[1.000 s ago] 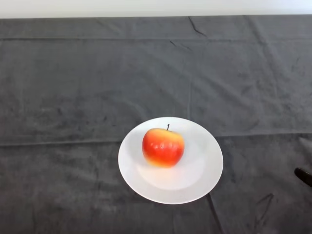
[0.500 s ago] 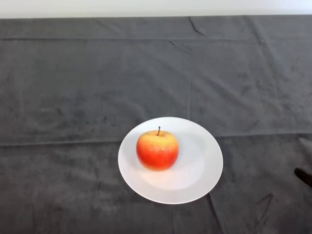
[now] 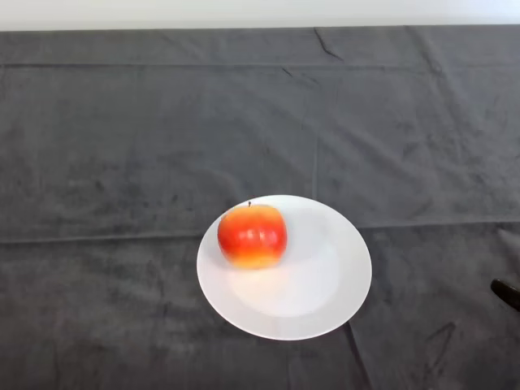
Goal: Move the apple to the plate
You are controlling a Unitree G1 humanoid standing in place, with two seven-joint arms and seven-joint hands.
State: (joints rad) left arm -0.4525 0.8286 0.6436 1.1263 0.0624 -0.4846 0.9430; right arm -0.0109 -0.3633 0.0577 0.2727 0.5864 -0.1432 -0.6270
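Observation:
A red and yellow apple [image 3: 252, 236] lies on a round white plate [image 3: 321, 280] in the lower middle of the head view. The apple rests on the plate's left part, near its rim, with its stem tilted toward the upper left.
The plate stands on a dark grey cloth [image 3: 146, 146] that covers the table. The cloth's far edge runs along the top of the view. A small dark object [image 3: 507, 293] pokes in at the right edge.
The apple has rolled to the left across the plate, from near its middle toward its left rim. The plate has not moved.

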